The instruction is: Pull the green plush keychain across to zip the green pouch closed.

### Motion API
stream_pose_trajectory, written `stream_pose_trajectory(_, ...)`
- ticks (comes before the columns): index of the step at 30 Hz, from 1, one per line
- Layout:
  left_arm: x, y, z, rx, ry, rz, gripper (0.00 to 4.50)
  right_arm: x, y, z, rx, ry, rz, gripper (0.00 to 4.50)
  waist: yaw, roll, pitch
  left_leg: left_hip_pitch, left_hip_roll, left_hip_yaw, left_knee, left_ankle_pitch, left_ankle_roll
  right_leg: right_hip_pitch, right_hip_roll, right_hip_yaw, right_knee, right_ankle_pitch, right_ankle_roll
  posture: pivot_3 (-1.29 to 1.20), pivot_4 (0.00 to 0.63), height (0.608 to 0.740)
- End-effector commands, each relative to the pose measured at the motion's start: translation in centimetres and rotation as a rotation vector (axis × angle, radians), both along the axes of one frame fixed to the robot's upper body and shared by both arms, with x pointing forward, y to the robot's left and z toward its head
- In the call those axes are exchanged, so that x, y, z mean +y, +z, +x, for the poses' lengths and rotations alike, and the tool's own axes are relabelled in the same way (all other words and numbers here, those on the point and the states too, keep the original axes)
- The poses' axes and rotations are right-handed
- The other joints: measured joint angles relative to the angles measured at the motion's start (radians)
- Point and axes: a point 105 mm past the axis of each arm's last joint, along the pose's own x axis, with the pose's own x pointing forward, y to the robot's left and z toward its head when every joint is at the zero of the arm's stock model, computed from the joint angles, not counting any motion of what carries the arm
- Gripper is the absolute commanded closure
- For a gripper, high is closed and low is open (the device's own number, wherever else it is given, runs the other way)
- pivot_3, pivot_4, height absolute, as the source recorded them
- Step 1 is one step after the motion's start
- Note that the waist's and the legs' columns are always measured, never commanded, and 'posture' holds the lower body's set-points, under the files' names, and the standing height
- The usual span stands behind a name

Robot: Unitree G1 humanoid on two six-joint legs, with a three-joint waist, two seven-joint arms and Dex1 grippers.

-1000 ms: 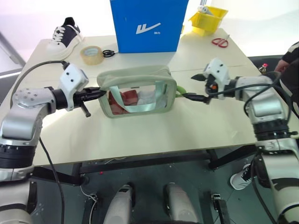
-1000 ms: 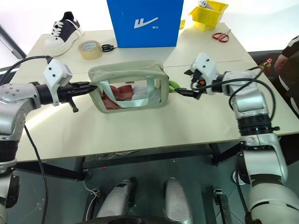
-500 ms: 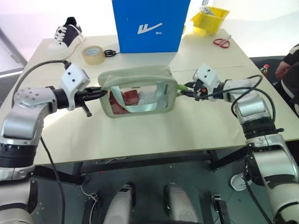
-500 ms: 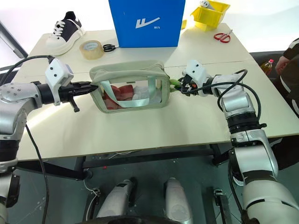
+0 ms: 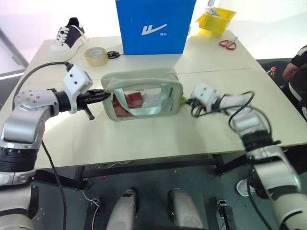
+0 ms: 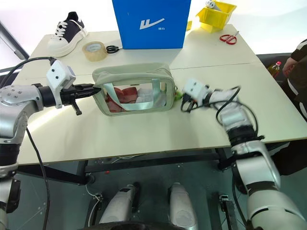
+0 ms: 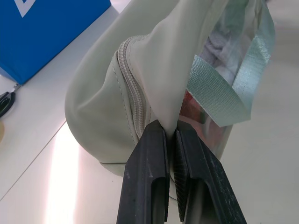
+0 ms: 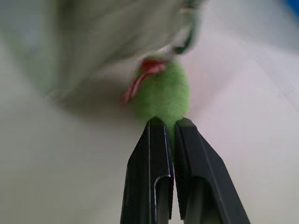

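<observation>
Surface: cream table (image 5: 158,139), blue box (image 5: 154,25) at far edge | Item: green pouch (image 5: 142,93) standing mid-table, clear window facing the robot | Left gripper (image 7: 170,135): clamped on fabric at pouch's left end | Right gripper (image 8: 170,125): pinched on green plush keychain (image 8: 162,95) at pouch's right end.

Lab or test room: plain worktable (image 5: 158,139), scattered props, person (image 5: 296,67) seated alongside.
</observation>
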Motion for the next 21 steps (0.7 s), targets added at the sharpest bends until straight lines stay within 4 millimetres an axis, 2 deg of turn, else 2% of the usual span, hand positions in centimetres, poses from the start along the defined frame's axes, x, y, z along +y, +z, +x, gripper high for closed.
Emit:
stream_pose_trajectory(1,0.1,1.2,-0.1,-0.040,0.003,0.012,4.50,0.8,0.6,0.0,-0.037,0.034,-0.030,4.47,-0.004,0.000,0.000,0.000,0.000,0.000,0.000,0.000,0.000,0.000,0.000,0.000,0.000,0.000,0.000,0.00,0.150,0.740)
stream_pose_trajectory(4,0.0,1.1,-0.1,-0.041,0.003,0.014,4.50,1.1,0.7,0.1,-0.036,0.033,-0.014,4.47,-0.005,0.000,0.000,0.007,0.000,0.000,-0.001,0.000,0.000,0.007,0.000,0.000,-0.001,0.000,0.000,0.00,0.150,0.740)
stream_pose_trajectory(7,0.0,1.2,-0.1,-0.042,0.003,0.013,4.50,0.9,2.0,0.5,-0.052,0.013,0.027,4.47,-0.006,0.000,0.000,0.009,0.000,0.000,-0.002,0.000,0.000,0.009,0.000,0.000,-0.002,0.000,0.000,0.00,0.150,0.740)
stream_pose_trajectory(10,0.1,1.1,-0.1,-0.042,0.004,0.015,4.50,0.4,3.6,0.4,-0.023,0.018,0.085,3.52,-0.006,0.000,0.000,0.009,0.000,0.000,-0.001,0.000,0.000,0.009,0.000,0.000,-0.002,0.000,0.000,0.00,0.150,0.740)
stream_pose_trajectory(16,0.1,1.1,-0.2,-0.044,0.002,0.015,4.50,-2.8,8.6,-0.5,-0.011,0.021,0.125,0.35,0.001,0.001,0.001,0.008,0.000,0.000,-0.001,0.000,0.000,0.009,0.000,0.000,-0.002,0.000,0.000,0.00,0.150,0.740)
stream_pose_trajectory(17,0.1,1.1,-0.1,-0.045,0.003,0.016,4.50,-3.4,9.3,-0.9,-0.002,0.029,0.120,0.05,0.002,0.001,0.001,0.008,0.000,0.000,-0.001,0.000,0.000,0.009,0.000,0.000,-0.002,0.000,0.000,0.00,0.150,0.740)
stream_pose_trajectory(20,0.2,1.4,-0.1,-0.063,0.003,0.010,4.50,-4.7,10.8,-2.6,0.038,0.081,0.102,0.05,0.005,0.001,0.001,0.008,0.000,0.000,-0.001,-0.001,0.001,0.009,-0.001,0.000,-0.003,0.000,0.000,0.00,0.150,0.740)
stream_pose_trajectory(21,0.3,1.7,-0.1,-0.062,0.000,-0.006,4.13,-4.9,11.2,-3.1,0.048,0.102,0.104,0.01,0.006,0.001,0.001,0.008,0.000,0.000,-0.001,-0.001,0.001,0.009,-0.001,-0.001,-0.003,-0.001,0.000,0.00,0.150,0.740)
